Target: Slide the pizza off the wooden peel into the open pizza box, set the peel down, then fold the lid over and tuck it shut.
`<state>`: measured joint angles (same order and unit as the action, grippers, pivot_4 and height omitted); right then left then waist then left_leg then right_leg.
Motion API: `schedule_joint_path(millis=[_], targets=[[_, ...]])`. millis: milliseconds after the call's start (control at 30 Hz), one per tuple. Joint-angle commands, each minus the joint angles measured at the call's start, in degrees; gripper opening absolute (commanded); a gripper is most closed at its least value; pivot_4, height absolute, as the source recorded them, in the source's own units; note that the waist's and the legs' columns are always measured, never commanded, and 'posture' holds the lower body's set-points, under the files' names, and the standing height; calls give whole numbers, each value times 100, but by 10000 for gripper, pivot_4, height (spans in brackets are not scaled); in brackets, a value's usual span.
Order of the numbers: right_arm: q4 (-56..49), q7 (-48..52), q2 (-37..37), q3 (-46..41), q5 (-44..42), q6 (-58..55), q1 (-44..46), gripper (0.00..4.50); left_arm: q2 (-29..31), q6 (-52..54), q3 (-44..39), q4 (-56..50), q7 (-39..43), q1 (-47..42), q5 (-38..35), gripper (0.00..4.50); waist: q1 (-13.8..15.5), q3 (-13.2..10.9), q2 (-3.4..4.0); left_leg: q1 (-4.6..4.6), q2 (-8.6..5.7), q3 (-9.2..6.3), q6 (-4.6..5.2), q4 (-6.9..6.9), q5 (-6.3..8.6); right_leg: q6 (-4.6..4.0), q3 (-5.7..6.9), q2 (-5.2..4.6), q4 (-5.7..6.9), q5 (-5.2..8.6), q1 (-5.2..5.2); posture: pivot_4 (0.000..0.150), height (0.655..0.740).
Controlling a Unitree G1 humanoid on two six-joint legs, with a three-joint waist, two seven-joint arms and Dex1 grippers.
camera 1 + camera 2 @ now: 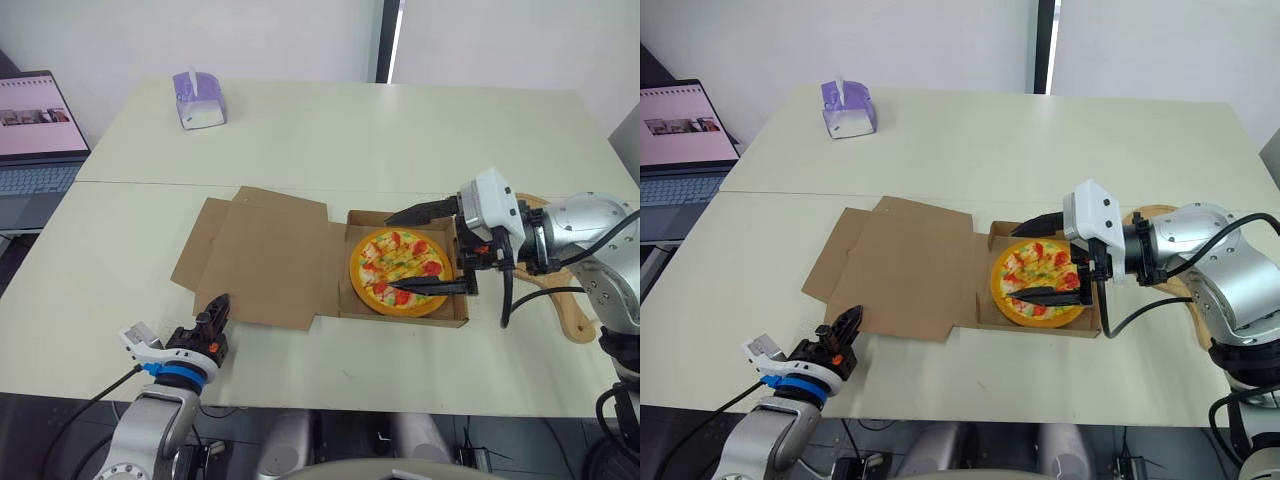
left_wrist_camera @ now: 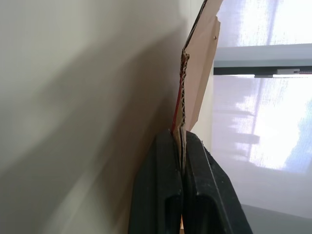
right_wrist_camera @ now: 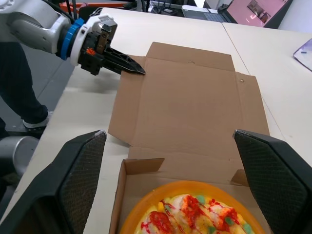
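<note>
**Lid lies flat on your left of the box base; the fold must go to the right, over the pizza.**
The pizza sits inside the box base, and the wooden peel lies on the worktop at the far right, behind the right arm. The lid is open flat on the worktop; its hinge line runs from near to far, between lid and base. Your left claw is the nearer one: it is closed on the cardboard at the lid's near-left edge, the side far from the hinge. Your right claw hangs open well above the pizza, one finger on each side, gripping nothing. I judge it stands in the way of the lid, so move it out before you swing the lid over.
</note>
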<state>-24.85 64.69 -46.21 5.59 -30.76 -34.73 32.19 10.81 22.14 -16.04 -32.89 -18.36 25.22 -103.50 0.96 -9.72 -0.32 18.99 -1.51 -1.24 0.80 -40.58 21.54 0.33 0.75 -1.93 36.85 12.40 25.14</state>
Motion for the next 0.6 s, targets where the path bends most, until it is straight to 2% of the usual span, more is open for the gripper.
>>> schedule_joint_path(millis=[33,167,267,400,600], targets=[[223,-426,113,46,471,236,205,45000,234,80,-157,-48,210,-124,143,243,3,-1,-2,0,0,0,0,0,0,0,0,0,0,0,0,1500,7251],[1227,-1147,238,351,1661,736,626,45000,976,282,-422,285,526,-722,489,243,2,-2,-4,0,0,-1,-19,0,-11,-3,2,2,2,1,1,1500,7251],[1912,-1499,264,514,2318,1116,933,38422,1653,550,-596,673,813,-1350,689,0,-2,-3,-4,0,0,-3,-26,0,-15,-5,2,7,4,2,1,1500,7251],[2762,-1748,234,946,3281,1916,1205,23903,2499,1039,-539,1243,1313,-2317,1133,0,-16,-3,-5,2,2,-5,-30,2,-17,-6,3,10,7,1,6,1500,7251],[4239,-1828,277,1740,4596,3253,1593,2237,3312,1617,-252,2365,2568,-3558,2306,0,-103,-7,-7,6,1,-5,-31,13,-18,-5,5,10,4,1,16,1500,7251]])
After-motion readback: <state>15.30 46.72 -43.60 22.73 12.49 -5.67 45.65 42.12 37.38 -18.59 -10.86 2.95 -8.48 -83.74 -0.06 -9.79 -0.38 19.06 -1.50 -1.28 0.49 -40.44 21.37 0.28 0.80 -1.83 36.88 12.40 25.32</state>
